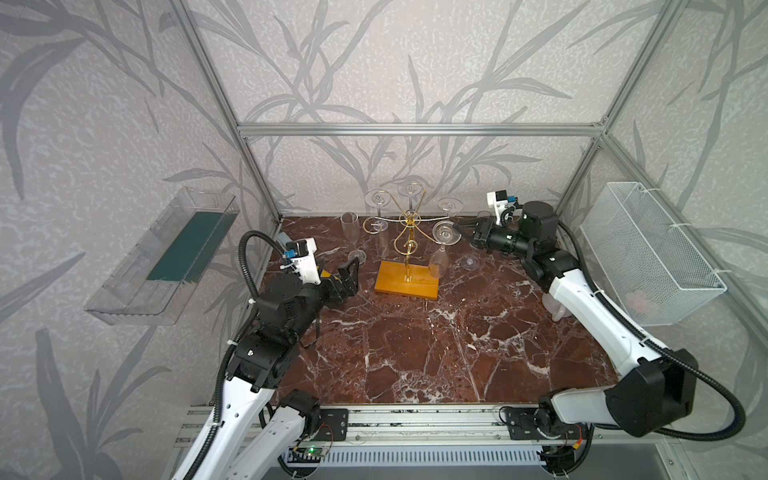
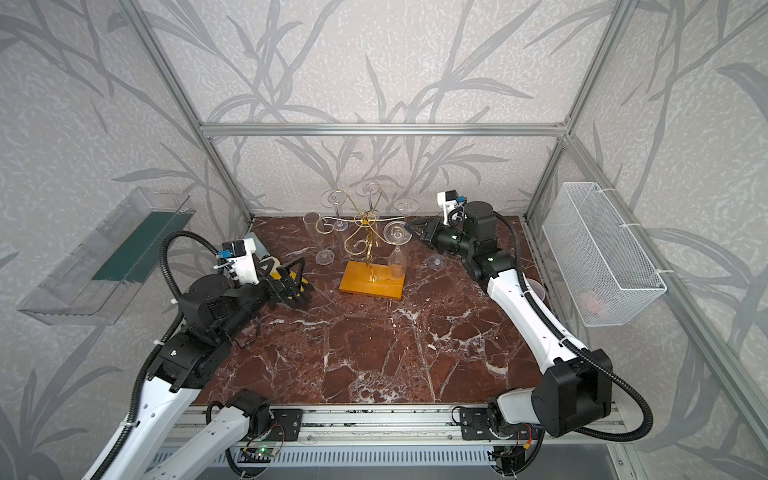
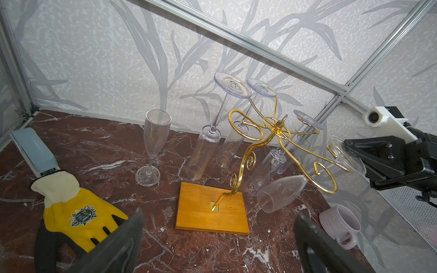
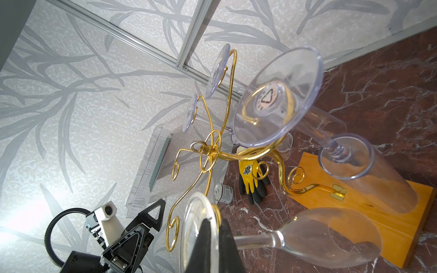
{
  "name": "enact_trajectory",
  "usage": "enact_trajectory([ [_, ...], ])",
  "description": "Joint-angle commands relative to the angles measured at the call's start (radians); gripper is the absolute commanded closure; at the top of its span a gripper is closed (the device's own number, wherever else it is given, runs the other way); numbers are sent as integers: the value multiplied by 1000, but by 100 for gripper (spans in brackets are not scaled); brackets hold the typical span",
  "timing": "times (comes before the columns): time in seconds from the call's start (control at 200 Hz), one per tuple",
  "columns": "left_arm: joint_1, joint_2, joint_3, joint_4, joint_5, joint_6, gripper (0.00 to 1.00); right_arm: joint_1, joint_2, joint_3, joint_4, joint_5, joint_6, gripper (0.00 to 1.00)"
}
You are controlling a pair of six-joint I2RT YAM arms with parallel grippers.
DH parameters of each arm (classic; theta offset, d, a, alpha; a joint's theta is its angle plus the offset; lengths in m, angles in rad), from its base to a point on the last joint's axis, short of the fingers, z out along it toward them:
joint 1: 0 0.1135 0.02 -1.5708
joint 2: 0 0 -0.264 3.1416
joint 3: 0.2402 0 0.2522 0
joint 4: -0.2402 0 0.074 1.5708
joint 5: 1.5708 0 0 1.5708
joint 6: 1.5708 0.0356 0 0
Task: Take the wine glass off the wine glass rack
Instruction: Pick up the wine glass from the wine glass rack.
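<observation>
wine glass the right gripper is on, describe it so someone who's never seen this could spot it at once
On the marble table stands a gold wire rack on an orange wooden base. The wine glass hangs upside down from the rack arm nearest the right gripper, which pinches the rim of its foot. Unlike the straight flutes hanging beside it, its bowl is rounded.

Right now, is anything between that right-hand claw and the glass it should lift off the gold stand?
Nothing stands between them: the jaws of the right gripper are shut on the round foot of the wine glass. The only visible obstacle to taking it off is a curled gold arm of the wine glass rack, which seems hooked round the glass's stem.
</observation>
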Motion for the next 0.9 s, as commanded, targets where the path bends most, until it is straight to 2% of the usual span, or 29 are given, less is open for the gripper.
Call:
enact_trajectory([
  [0.0,3,-7,-3,-13,-18,-20,1,2,-14,-2,45,-15,30,100],
  [0.465,3,1,-8,1,-24,-24,1,1,-24,9,83,-22,149,100],
  [0.895,3,-3,-18,8,-22,-23,1,2,-77,9,39,-14,176,100],
])
